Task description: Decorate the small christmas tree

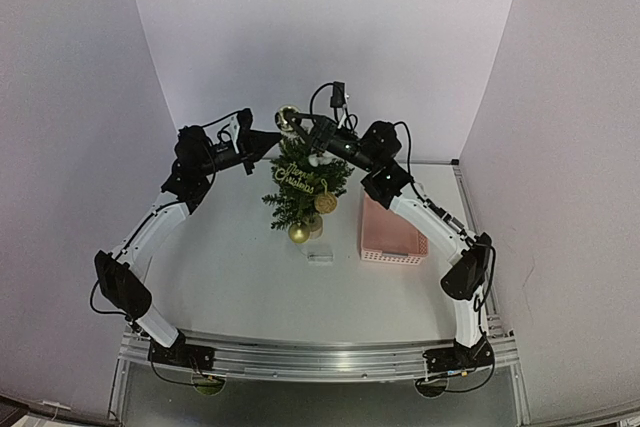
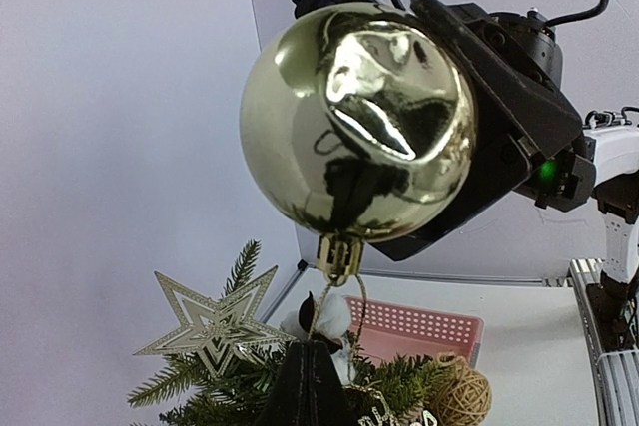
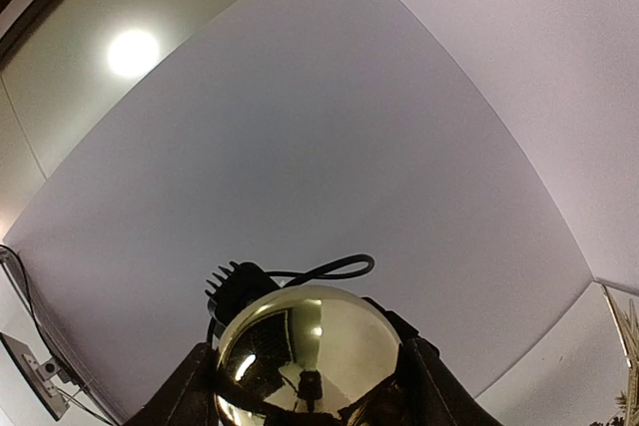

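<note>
Two arms: both reach in from the lower corners of the top view and meet above the middle of the table (image 1: 240,277).
Small christmas tree (image 1: 300,182): upright at the centre of the top view, just left of the pink basket (image 1: 392,232).
Right gripper (image 3: 310,378): its fingers are clamped on the two sides of a shiny gold bauble (image 2: 357,122), held just above the treetop.
Bauble cap and cord: the cap points down, and a thin gold cord loop hangs from it toward the tree.
Left gripper (image 2: 310,366): fingers pressed fully together, at the bottom centre of its own view, right under the bauble. The cord loop reaches down to its tip, but I cannot tell whether the cord is pinched.
Already on the tree: a gold star (image 2: 215,324) at the top, gold lettering (image 1: 293,175) across the middle, a wicker ball (image 2: 461,396) on the right side, and a second gold ball (image 1: 299,233) low down.
Basket contents: cannot be made out.
</note>
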`<state>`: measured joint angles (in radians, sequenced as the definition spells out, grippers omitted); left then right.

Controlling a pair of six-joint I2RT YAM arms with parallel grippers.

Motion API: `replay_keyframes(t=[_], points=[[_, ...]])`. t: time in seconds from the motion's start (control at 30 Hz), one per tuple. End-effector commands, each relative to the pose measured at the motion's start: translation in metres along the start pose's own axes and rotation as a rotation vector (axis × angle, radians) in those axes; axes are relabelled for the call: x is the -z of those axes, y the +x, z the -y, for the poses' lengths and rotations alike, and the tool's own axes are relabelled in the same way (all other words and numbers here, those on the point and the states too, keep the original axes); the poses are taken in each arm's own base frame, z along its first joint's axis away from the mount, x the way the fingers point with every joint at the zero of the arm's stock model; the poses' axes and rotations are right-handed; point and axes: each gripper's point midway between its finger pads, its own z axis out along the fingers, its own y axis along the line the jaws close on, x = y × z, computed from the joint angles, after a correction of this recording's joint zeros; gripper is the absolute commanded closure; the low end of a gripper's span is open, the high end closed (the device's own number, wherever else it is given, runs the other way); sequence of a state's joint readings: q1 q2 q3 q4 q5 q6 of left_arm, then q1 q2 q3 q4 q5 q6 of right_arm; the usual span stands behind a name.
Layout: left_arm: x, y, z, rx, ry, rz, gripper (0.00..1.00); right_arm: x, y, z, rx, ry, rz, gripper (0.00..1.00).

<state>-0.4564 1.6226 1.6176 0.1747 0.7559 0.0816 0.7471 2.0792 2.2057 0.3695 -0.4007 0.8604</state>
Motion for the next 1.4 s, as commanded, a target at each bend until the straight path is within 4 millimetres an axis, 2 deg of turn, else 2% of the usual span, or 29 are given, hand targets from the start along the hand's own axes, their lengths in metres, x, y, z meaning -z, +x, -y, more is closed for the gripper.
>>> replay_keyframes(t=[0.0,0.3,0.53,0.6,0.7,0.8,0.9,1.03,1.2,1.37], points=[[0.007,-0.028,-0.002,-0.066,-0.029,0.049,1.0,0.001,-0.004,-0.01,0.033,-0.026,0.017,0.78],[0.018,-0.043,-0.004,-0.091,-0.05,0.071,1.0,0.007,0.004,0.004,0.019,0.017,0.011,0.78],[0.028,-0.036,-0.008,-0.101,-0.082,0.022,1.0,0.011,0.001,0.001,0.025,0.023,0.017,0.77],[0.03,-0.038,-0.009,-0.108,-0.089,0.024,1.0,0.011,0.003,0.004,0.02,0.028,0.015,0.72],[0.031,-0.042,-0.009,-0.122,-0.092,0.026,1.0,0.01,0.005,0.007,0.005,0.028,0.01,0.6],[0.033,-0.039,-0.009,-0.133,-0.098,0.009,1.0,0.009,0.006,0.005,-0.001,0.019,0.004,0.41],[0.035,-0.042,-0.008,-0.149,-0.1,0.009,1.0,0.009,0.004,0.003,0.007,0.013,0.006,0.31],[0.039,-0.047,-0.005,-0.183,-0.1,0.005,1.0,0.009,0.002,-0.001,0.025,0.007,0.008,0.25],[0.048,-0.047,0.002,-0.246,-0.099,-0.023,1.0,0.008,-0.001,-0.005,0.035,-0.005,0.011,0.24],[0.058,-0.035,0.008,-0.367,-0.109,-0.104,1.0,0.006,-0.002,-0.012,0.044,-0.028,0.0,0.24]])
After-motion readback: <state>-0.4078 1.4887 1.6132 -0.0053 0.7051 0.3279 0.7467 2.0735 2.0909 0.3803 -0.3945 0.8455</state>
